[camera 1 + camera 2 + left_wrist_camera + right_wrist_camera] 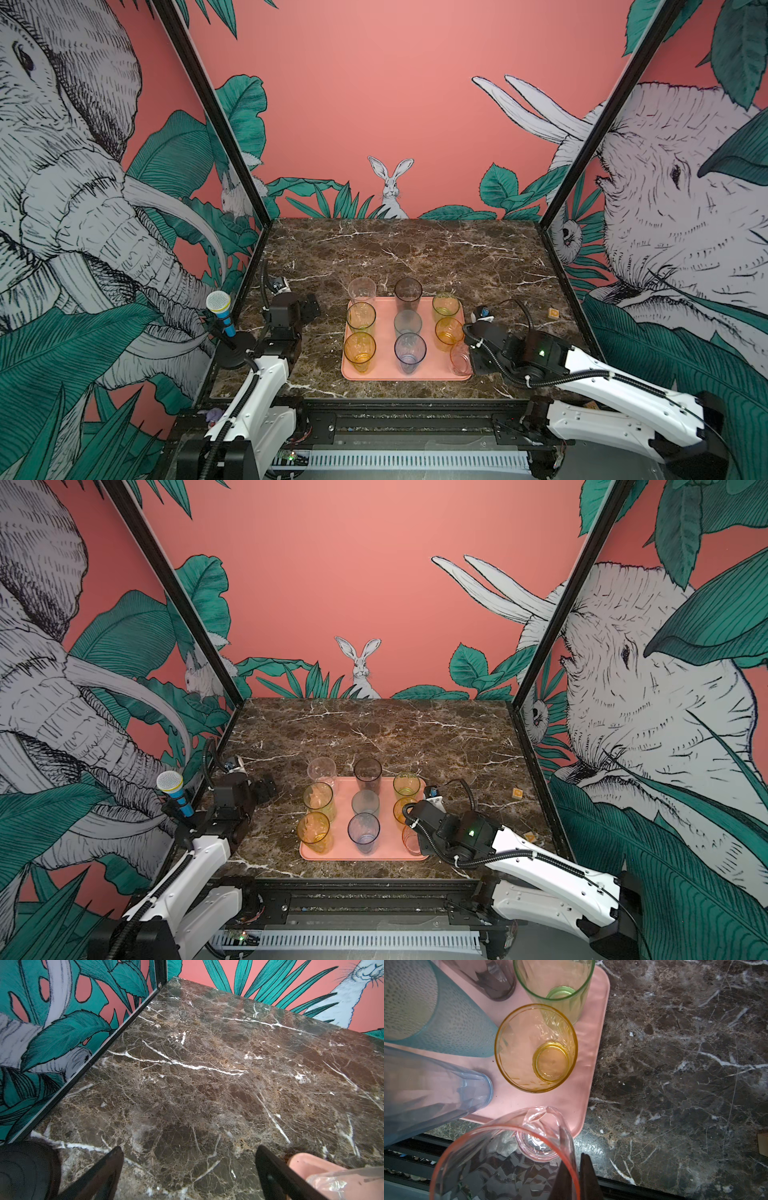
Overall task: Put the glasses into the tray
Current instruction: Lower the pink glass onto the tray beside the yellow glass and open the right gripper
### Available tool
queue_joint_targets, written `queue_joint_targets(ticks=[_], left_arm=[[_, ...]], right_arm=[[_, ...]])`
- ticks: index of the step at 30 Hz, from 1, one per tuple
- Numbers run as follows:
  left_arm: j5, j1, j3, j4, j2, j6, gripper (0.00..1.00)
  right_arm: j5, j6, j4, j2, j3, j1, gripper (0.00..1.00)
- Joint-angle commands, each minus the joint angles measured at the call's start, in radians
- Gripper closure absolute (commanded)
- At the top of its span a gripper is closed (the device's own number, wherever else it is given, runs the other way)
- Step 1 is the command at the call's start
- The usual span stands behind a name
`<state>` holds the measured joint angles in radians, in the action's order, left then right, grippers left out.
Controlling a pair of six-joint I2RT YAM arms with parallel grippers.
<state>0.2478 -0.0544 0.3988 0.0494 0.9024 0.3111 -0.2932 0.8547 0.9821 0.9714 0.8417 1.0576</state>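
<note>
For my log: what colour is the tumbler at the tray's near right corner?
The tumbler is pink, translucent with a faceted wall; clearest in the right wrist view.

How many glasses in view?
9, in three columns at the tray, back to front. Left: clear, olive, amber. Middle: grey, teal, lavender. Right: green, orange, pink, gripped by the right tool. None seems hidden.
</note>
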Motion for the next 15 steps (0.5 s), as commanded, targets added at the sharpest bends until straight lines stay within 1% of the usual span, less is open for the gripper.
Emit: queue_joint_targets(ticks=[1,7,15], left_arm=[[0.01,0.0,-0.009,0.015,-0.009,0.01,0.01],[0.004,-0.001,-0.018,0.02,-0.043,0.002,0.01],[-0.023,-0.001,-0.012,-0.016,-0.095,0.012,0.01]], right_arm=[[-0.023,0.059,-0.044,0.009,-0.024,0.012,1.0],[-0.017,0.078,-0.095,0.012,-0.069,0.016,1.0],[-0.025,0.092,-0.129,0.039,-0.102,0.016,1.0]])
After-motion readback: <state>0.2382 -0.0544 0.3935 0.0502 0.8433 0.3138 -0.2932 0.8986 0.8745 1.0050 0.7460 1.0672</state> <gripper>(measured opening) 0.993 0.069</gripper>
